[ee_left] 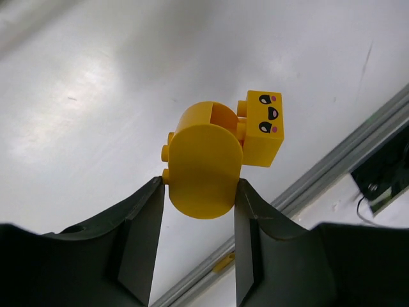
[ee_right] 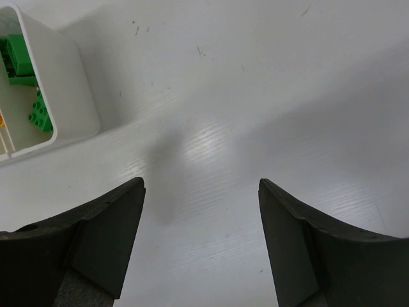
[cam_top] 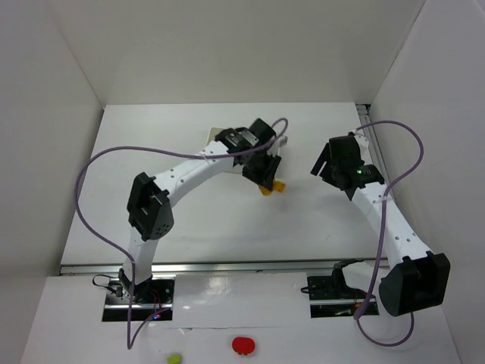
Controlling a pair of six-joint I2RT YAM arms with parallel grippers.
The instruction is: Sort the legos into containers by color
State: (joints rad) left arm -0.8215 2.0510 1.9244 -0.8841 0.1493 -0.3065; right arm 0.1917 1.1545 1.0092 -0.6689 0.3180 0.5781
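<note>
Left fingers (ee_left: 142, 236) clamp the orange-yellow rounded plastic lego (ee_left: 203, 167) from both sides (long axis runs away from them). Just beyond sits the white plastic compartment tray (ee_right: 67, 83); right fingers (ee_right: 105, 236) apart, empty.

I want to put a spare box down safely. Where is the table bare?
Bare: the table left of the left arm, and the stretch between both arms. Crowded: by the tray, where the left claw grips a yellow lego.
</note>
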